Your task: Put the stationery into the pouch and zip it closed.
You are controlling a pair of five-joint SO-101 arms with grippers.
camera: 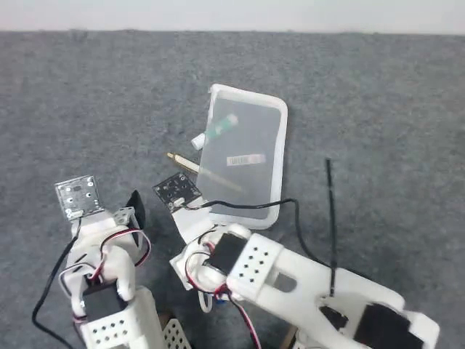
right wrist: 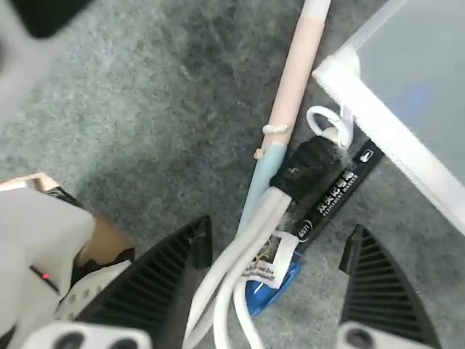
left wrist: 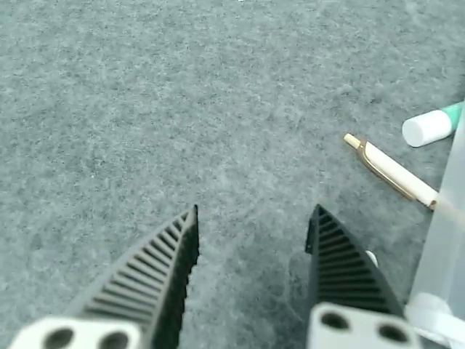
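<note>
- The pouch (camera: 243,156) lies flat mid-counter, a rounded rectangle of frosted, see-through plastic with a white stitched border. It looks unzipped to me, since things poke out of its 9 o'clock long edge.
- Part done: a cream pen (left wrist: 392,169) with a gold clip and a white-and-green stick (left wrist: 429,127) each have one end across that edge. Their other ends lie out on the counter (camera: 378,94).
- Still outside: a slim pastel pen (right wrist: 290,94), pink fading to blue, and a black marker (right wrist: 336,195) lie side by side just off the pouch's 7 o'clock corner. A blue piece shows at their near end; I cannot tell what it is.
- By my reading, what is left is to push those two in fully, load the loose ones and run the zip.
- The left pincer (left wrist: 256,211) has its ribbed black jaws part open with nothing between them. It hangs over bare counter at about 9 o'clock from the pouch.
- The right pincer (right wrist: 280,227) is spread wide and grips nothing. It straddles the loose pens and a bundle of white cords (right wrist: 254,240) in a black sleeve, beside a small white zip ring (right wrist: 325,122).
- The counter is covered in grey, felt-like pile.
</note>
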